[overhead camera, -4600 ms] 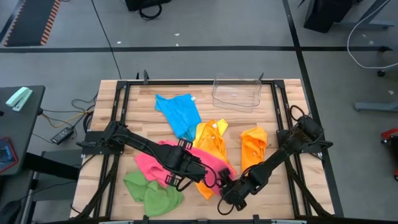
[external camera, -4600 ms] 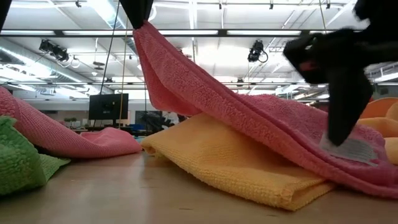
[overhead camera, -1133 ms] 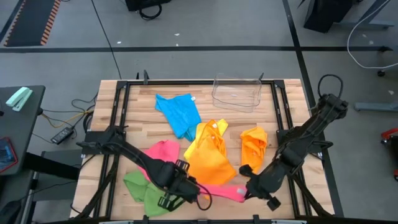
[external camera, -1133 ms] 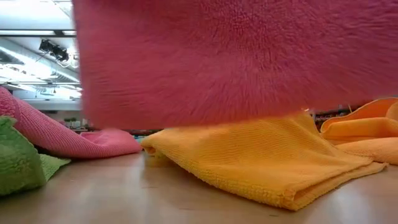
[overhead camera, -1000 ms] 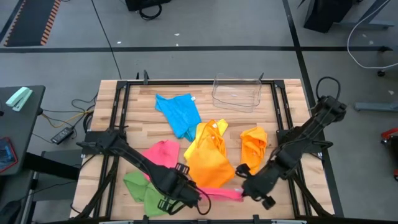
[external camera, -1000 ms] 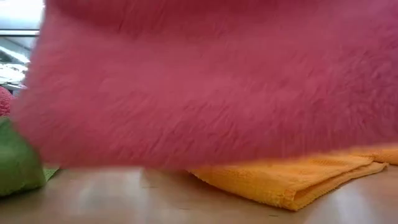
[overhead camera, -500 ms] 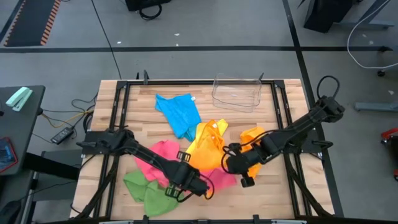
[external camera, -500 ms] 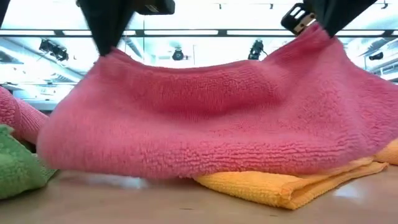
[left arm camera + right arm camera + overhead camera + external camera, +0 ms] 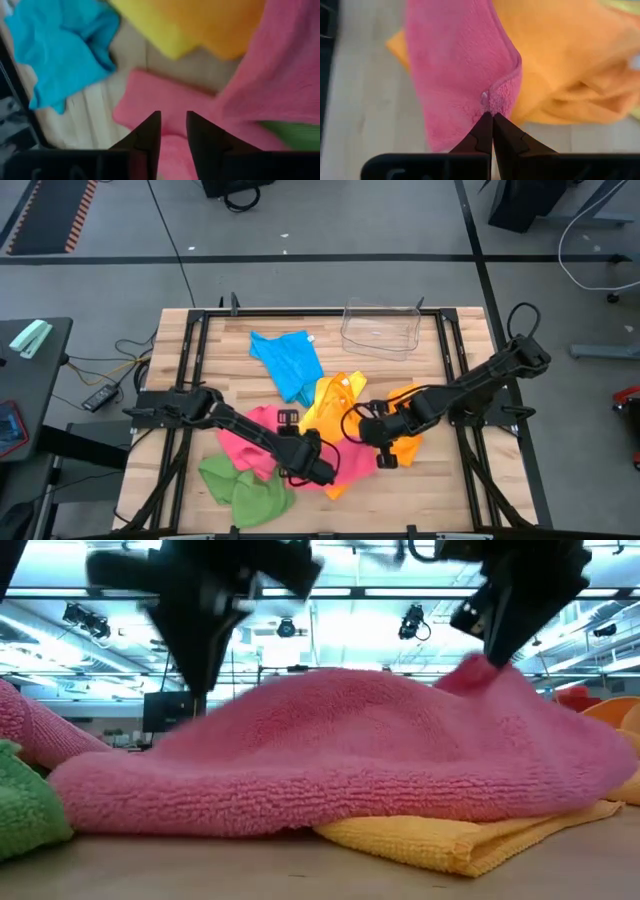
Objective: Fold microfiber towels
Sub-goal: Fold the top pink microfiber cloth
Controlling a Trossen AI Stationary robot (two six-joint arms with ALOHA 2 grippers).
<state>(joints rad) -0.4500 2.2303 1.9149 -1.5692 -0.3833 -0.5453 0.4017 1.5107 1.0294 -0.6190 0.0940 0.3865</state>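
Note:
The pink towel [image 9: 262,442] lies doubled over near the table's middle, and part of it rests on a yellow-orange towel [image 9: 335,415]. My right gripper [image 9: 375,442] is shut on the pink towel's right end. My left gripper [image 9: 173,131] stands open just above the pink towel's left part [image 9: 200,725], with nothing between its fingers. A blue towel [image 9: 288,362], an orange towel [image 9: 410,405] and a green towel [image 9: 245,492] lie loose on the table. My right gripper pinches the pink towel's hemmed edge [image 9: 495,100] between its two fingertips, coming from above. That edge stands up in a small peak [image 9: 480,675] under the fingers. The rest of the towel [image 9: 340,755] lies slack over the yellow-orange towel.
A clear plastic bin [image 9: 380,328] stands at the far edge, right of the middle. The green towel sits at the near left, and the blue one lies far left of centre. Bare wood [image 9: 440,490] shows at the near right.
Both grippers have carried the pink towel's raised edge from the near edge toward the far edge and down. The towel has folded over onto itself and the yellow-orange towel. My left gripper has let go, and that end of the towel has dropped flat.

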